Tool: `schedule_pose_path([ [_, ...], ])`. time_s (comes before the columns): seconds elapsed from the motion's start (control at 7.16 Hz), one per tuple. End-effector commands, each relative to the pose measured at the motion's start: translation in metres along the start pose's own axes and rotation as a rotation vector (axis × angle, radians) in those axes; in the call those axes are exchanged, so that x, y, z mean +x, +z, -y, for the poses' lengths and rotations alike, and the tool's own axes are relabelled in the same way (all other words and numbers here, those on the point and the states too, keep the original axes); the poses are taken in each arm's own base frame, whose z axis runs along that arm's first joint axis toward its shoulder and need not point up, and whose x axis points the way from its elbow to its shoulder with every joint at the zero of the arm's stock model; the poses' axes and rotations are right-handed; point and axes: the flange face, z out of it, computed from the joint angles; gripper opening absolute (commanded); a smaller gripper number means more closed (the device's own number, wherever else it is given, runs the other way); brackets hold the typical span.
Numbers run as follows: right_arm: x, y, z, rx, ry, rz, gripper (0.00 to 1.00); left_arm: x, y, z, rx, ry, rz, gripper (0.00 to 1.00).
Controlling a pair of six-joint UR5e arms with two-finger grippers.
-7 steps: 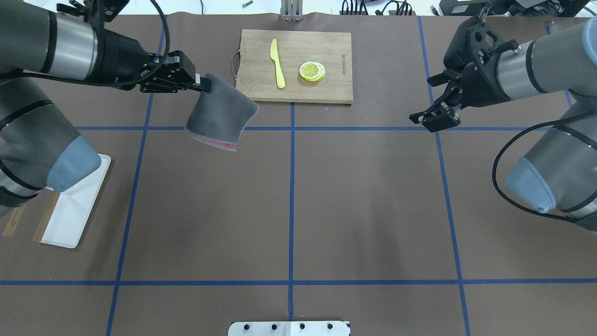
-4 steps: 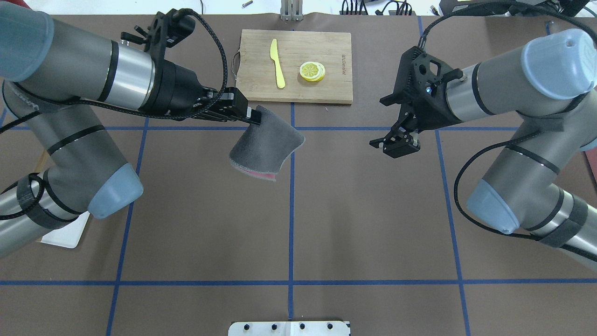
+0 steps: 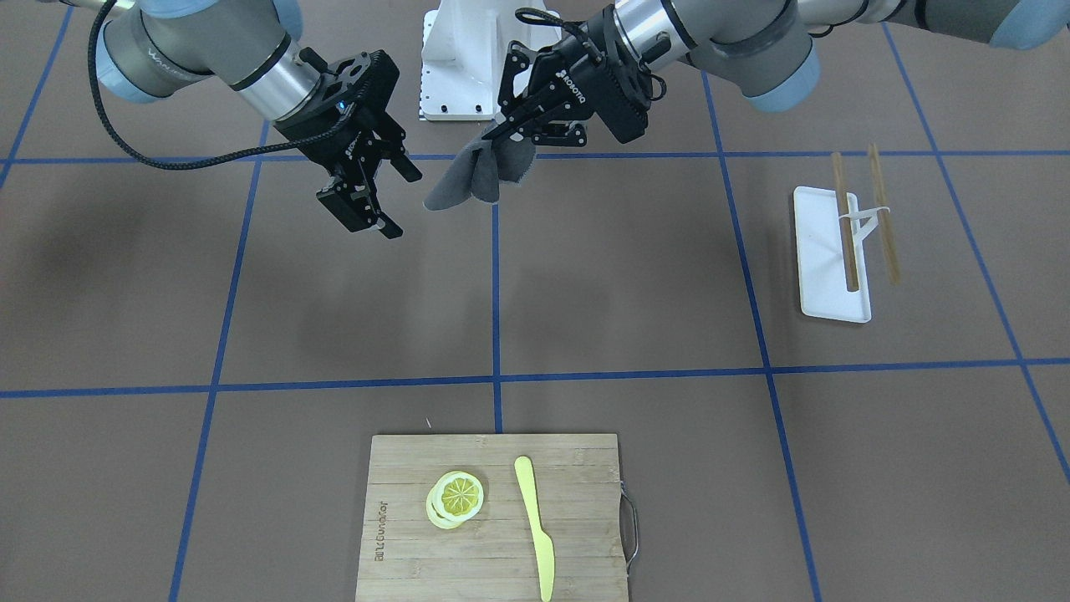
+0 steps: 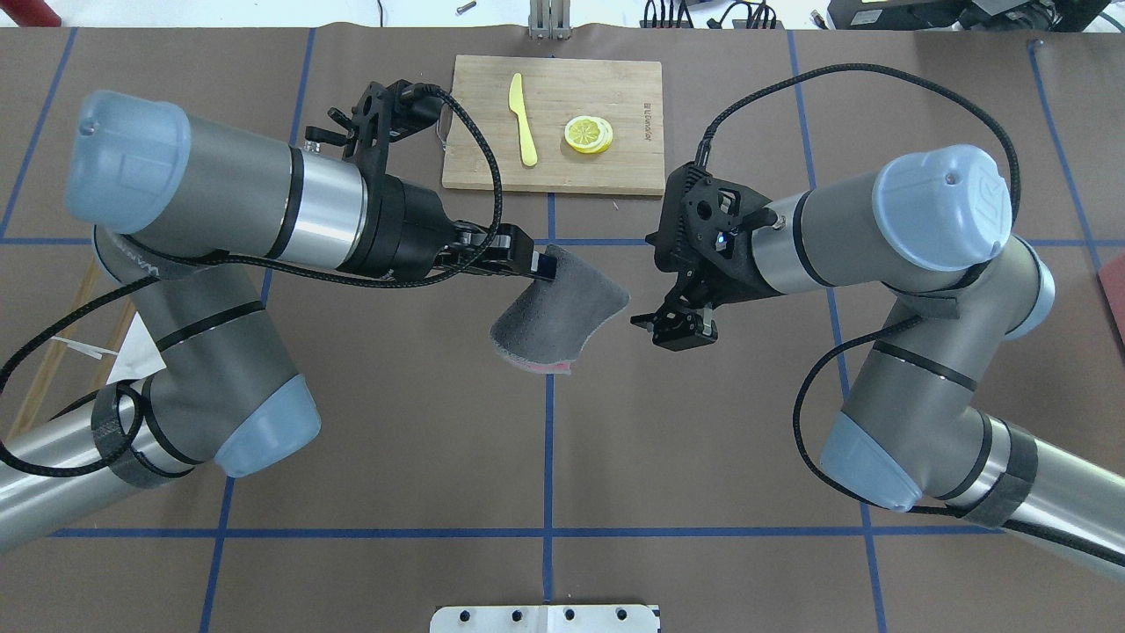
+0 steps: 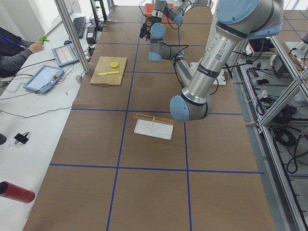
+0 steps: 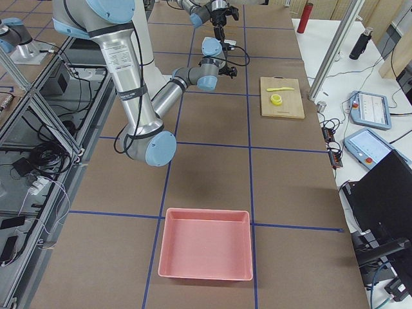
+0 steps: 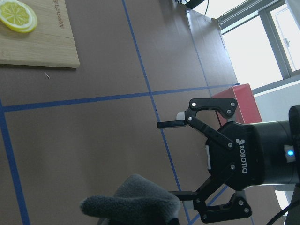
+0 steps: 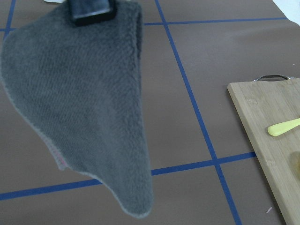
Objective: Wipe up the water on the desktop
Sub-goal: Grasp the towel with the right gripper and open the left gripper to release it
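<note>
left gripper (image 4: 540,264) pinches one grey cloth (image 4: 562,312) above the desktop (image 4: 703,440), right gripper (image 7: 168,158) gapes empty, lemon slices (image 4: 588,134) perhaps two

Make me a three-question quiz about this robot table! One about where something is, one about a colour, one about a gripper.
1. Where are the lemon slices?
A. on the white tray
B. on the cutting board
C. in the pink bin

2. What colour is the knife?
A. red
B. blue
C. yellow

3. The right gripper has its jaws:
A. open and empty
B. shut on the knife
C. shut on a lemon slice

Answers: 1 B, they lie on the board. 2 C, it is yellow. 3 A, the jaws stand apart; the left gripper holds the grey cloth.
</note>
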Motion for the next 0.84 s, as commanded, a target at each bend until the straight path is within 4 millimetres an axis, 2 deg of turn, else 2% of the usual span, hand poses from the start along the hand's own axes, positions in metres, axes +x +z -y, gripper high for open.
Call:
schedule_pose_path([
  [0.0, -0.0145, 0.0094, 0.0028, 0.0, -0.011, 0.007, 0.94, 0.0072, 0.0043, -0.0047, -0.007, 0.002, -0.013, 0.0],
  [0.28, -0.0183, 0.0116, 0.0009, -0.005, -0.011, 0.013, 0.75, 0.0117, 0.0049, -0.0031, -0.004, 0.003, -0.019, 0.0],
  [0.42, -0.0191, 0.0123, -0.0008, -0.008, -0.009, 0.015, 0.56, 0.0117, 0.0049, -0.0031, -0.004, 0.004, -0.019, 0.0],
  [0.56, -0.0186, 0.0091, -0.0006, -0.003, -0.008, 0.013, 0.31, 0.0111, 0.0054, -0.003, -0.005, 0.003, -0.018, 0.0],
  [0.7, -0.0182, 0.0078, -0.0023, -0.005, -0.006, 0.012, 0.12, 0.0111, 0.0054, -0.003, -0.005, 0.003, -0.018, 0.0],
])
